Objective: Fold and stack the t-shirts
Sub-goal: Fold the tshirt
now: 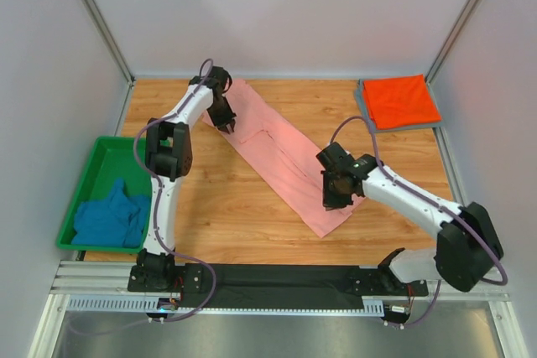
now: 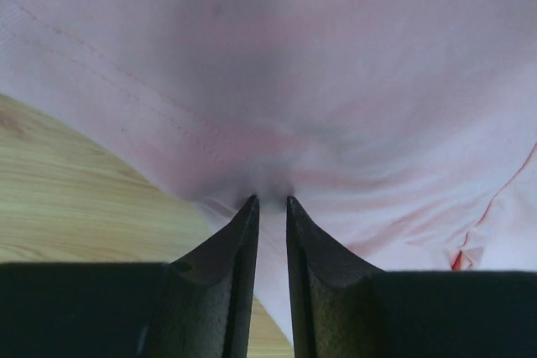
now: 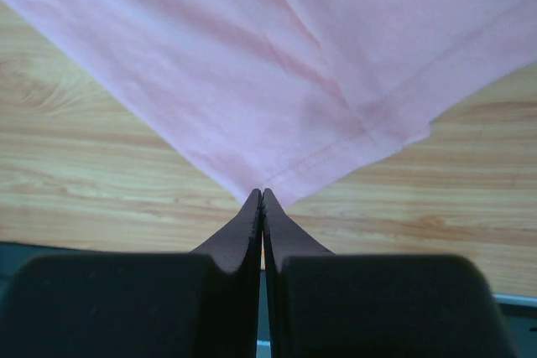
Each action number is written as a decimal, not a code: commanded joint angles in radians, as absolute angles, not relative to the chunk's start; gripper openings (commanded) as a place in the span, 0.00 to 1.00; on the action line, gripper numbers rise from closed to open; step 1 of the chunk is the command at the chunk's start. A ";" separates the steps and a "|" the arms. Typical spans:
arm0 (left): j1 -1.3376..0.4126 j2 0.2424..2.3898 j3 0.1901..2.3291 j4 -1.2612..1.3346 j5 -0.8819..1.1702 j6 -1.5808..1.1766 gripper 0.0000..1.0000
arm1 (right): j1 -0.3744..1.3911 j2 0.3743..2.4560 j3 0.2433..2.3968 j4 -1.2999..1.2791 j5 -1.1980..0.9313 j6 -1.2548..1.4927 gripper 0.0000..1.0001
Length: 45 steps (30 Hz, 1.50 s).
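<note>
In the middle of the table (image 1: pixel 226 215) the salmon-pink t-shirt (image 1: pixel 281 157) lies as one long strip, slanting from the far left down to the near right. Its far end comes close to the back edge of the table, and its near end stops before the front edge. There is bare wood on both sides of it, so I have room to move. My left gripper (image 1: pixel 228 126) is at the far end, almost closed, with a bit of pink cloth pinched between its fingers (image 2: pixel 239 241). My right gripper (image 1: pixel 334 201) is at the near end, closed and empty near a corner of the shirt. I count four shirts. The orange-red t-shirt (image 1: pixel 403 100) lies on the grey t-shirt (image 1: pixel 362 105) in the far right corner. The teal-blue t-shirt (image 1: pixel 109 220) sits bunched in the one green bin (image 1: pixel 94 161) at the left edge.
</note>
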<state>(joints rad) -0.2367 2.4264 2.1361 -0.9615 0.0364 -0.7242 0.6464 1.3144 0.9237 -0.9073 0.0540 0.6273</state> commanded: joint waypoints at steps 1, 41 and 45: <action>-0.207 2.486 2.200 -0.985 0.032 -0.644 0.27 | 0.658 1.408 0.913 -0.721 0.098 0.647 0.00; -0.185 2.057 1.835 -0.816 0.334 -0.658 0.43 | 0.625 1.465 1.097 -0.937 -0.201 0.526 0.27; -0.244 1.886 1.645 -0.792 0.344 -0.693 0.43 | 0.487 1.515 1.106 -0.979 -0.235 0.408 0.32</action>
